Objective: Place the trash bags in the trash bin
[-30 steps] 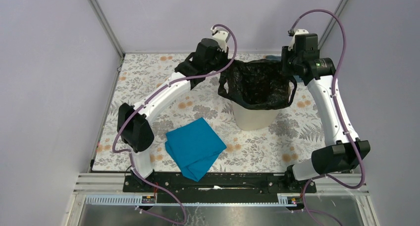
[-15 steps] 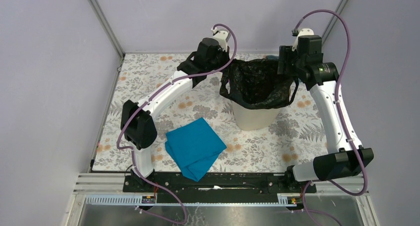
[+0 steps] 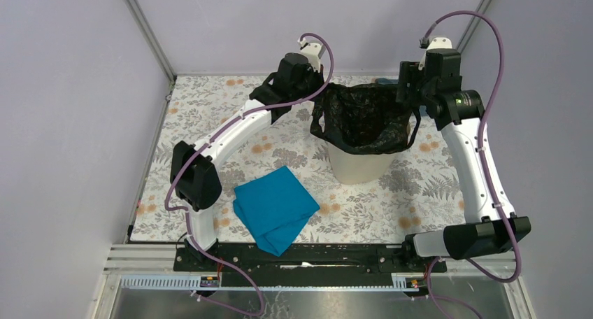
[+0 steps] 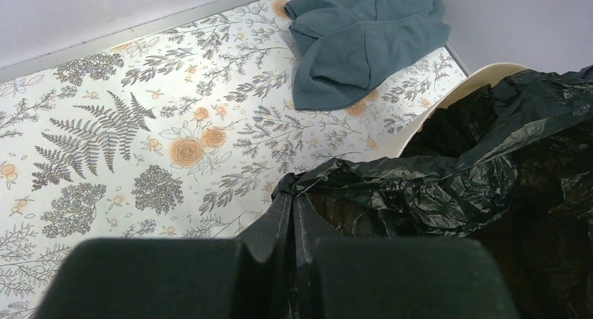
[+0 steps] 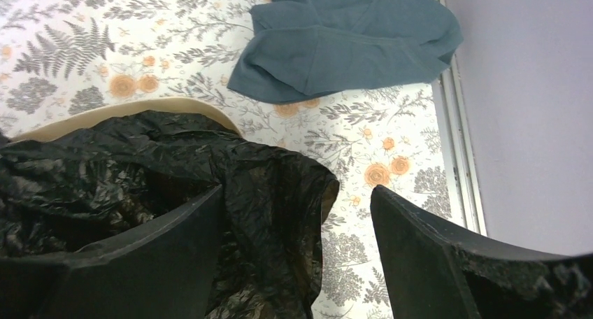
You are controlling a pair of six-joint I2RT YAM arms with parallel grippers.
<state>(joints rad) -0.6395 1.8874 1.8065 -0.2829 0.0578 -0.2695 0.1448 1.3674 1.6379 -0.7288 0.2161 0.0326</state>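
Note:
The black trash bag (image 3: 363, 119) lies open inside the cream-beige trash bin (image 3: 356, 166), its film draped over the rim. My left gripper (image 3: 312, 98) is shut on the bag's left edge; in the left wrist view the fingers (image 4: 292, 207) pinch a bunched fold of the bag (image 4: 447, 186), and a strip of bin rim (image 4: 447, 95) shows. My right gripper (image 3: 408, 98) is open at the bag's right edge. In the right wrist view its fingers (image 5: 412, 228) stand wide apart with the loose bag edge (image 5: 280, 193) between them and the bin rim (image 5: 126, 112) behind.
A bright blue cloth (image 3: 275, 207) lies on the floral table front left of the bin. A grey-blue cloth (image 5: 349, 39) lies behind the bin near the back rail, also in the left wrist view (image 4: 356, 39). Walls stand close at left, back and right.
My right gripper has moved slightly right and back, away from the bag's right edge. The left gripper keeps its hold on the bag's left edge.

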